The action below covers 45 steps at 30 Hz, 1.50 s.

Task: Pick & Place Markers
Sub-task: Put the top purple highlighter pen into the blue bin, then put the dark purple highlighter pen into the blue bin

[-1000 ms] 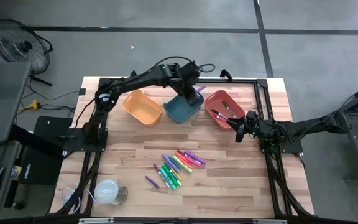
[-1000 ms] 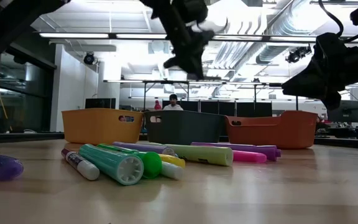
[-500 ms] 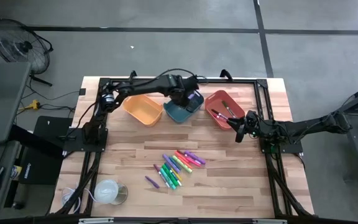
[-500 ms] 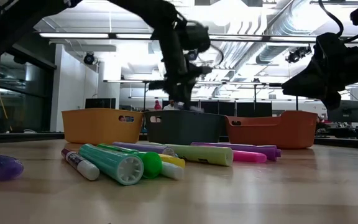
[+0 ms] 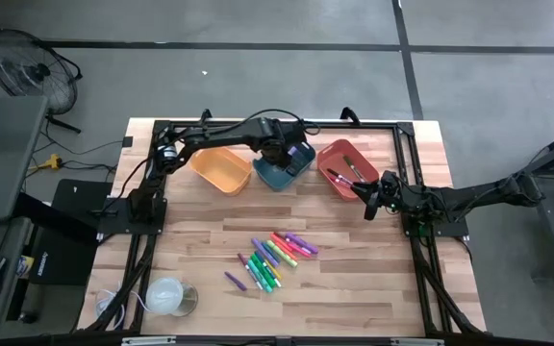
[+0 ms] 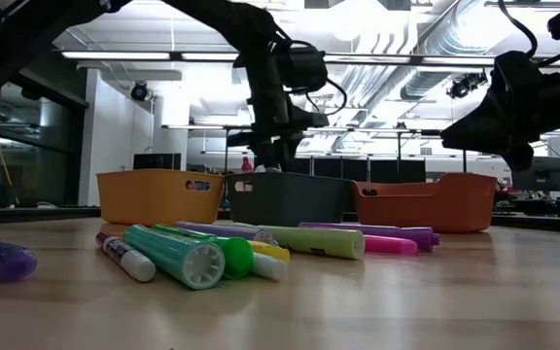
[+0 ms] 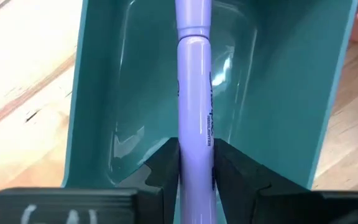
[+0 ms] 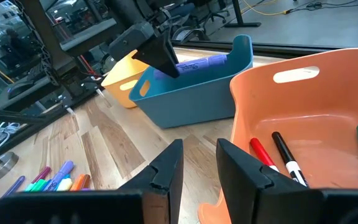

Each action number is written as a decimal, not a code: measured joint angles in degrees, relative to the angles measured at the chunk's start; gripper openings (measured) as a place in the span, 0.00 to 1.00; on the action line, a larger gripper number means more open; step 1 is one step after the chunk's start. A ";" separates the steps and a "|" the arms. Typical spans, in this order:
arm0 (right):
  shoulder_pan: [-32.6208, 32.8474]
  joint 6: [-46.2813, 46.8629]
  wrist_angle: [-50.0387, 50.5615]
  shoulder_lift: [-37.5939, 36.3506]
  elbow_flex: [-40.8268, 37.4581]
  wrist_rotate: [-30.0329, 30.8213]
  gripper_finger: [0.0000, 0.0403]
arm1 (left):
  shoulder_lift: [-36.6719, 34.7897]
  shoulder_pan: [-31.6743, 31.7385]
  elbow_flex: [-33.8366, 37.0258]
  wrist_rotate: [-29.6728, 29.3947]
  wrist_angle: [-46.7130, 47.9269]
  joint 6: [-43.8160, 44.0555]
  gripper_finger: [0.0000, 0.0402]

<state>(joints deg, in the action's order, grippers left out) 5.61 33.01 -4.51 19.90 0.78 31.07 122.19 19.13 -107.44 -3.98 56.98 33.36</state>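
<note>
Left gripper (image 5: 289, 157) has dropped toward the wooden table (image 5: 354, 279).

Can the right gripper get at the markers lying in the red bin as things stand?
Probably yes. The right gripper hangs empty just beside the red bin, whose top is open, and the markers in it lie uncovered. The left gripper is over the blue bin.
</note>
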 joint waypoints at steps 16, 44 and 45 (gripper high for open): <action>-0.01 0.00 0.00 0.00 0.00 0.00 0.21 | 0.00 -0.46 -0.07 0.64 0.22 -2.21 0.27; 0.01 0.00 0.00 0.00 0.00 0.00 0.21 | -0.12 -18.08 -11.59 11.30 1.54 -49.81 0.33; 0.00 -0.01 0.00 0.00 0.00 0.00 0.21 | -0.12 -18.84 -10.97 11.07 0.76 -51.09 0.33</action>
<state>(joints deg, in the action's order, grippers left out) 5.62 33.00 -4.51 19.90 0.78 31.07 122.07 0.28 -118.40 7.08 57.74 -17.72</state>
